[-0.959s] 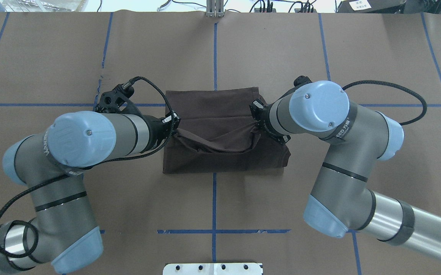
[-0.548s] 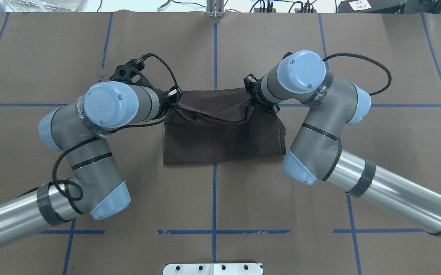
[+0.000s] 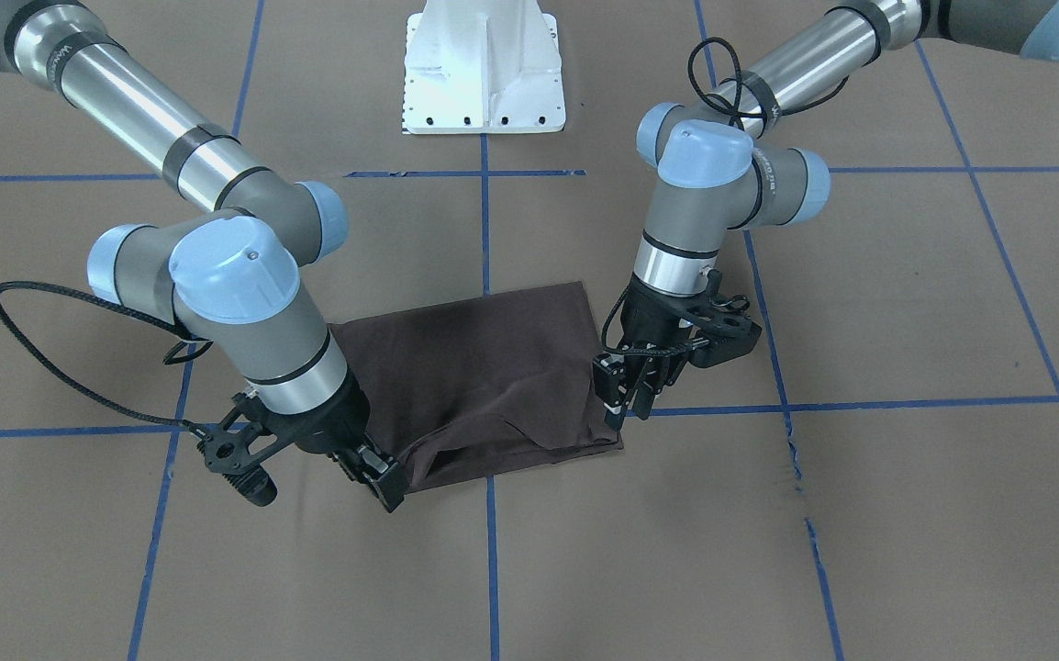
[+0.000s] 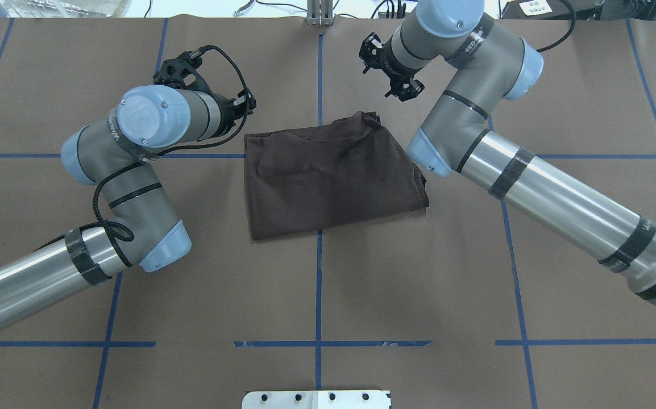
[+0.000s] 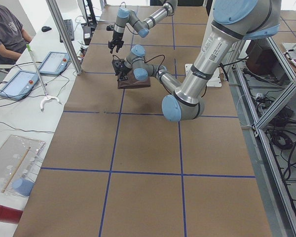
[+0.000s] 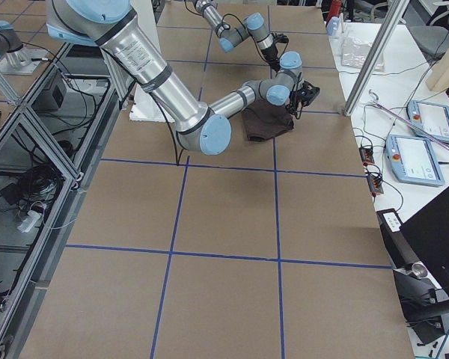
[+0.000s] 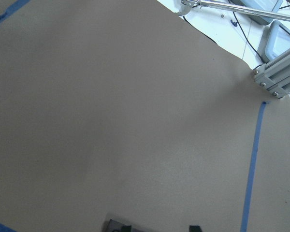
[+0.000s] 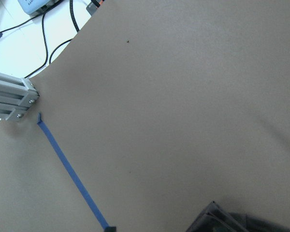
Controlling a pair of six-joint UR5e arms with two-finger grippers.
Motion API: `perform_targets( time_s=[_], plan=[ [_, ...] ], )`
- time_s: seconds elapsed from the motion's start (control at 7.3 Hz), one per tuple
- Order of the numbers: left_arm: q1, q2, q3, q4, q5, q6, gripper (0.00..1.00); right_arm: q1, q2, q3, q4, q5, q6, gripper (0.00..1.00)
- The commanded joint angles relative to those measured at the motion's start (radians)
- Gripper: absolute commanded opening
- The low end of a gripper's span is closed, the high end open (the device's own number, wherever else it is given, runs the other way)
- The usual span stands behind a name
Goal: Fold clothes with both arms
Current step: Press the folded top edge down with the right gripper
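Lying folded into a compact, roughly rectangular packet, the T-shirt [image 4: 333,182] sat flat near the middle of the table [image 4: 316,369], astride a blue tape line [image 4: 319,267]. Its far edge looked rumpled, with a bump near one corner. The left gripper [image 4: 246,105] hung past the far left corner, fingers spread and empty. The right gripper [image 4: 387,74] hovered beyond the far right corner, also spread, holding nothing. Folding seemed largely done; perhaps a tidy-up or one more fold remained.

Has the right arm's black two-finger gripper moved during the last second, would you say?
Yes. The right gripper went away from the robot, over the crosswise blue tape line, and now sits beyond the far edge of the dark brown T-shirt.
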Motion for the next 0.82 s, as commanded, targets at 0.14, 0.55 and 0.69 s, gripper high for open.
perform_targets(
  time_s=[0.14, 0.55, 0.69],
  plan=[
    [-0.007, 0.079, -0.136, 0.008, -0.089, 0.002, 0.49, -0.001, -0.011, 0.018, -0.004, 0.035, -0.004, 0.96],
    [-0.008, 0.076, -0.141, 0.008, -0.092, 0.002, 0.42, -0.123, -0.002, 0.021, -0.003, -0.009, -0.010, 0.00],
    [-0.010, 0.077, -0.147, 0.009, -0.092, 0.000, 0.42, -0.160, 0.009, 0.018, -0.001, -0.040, -0.013, 0.00]
  ],
)
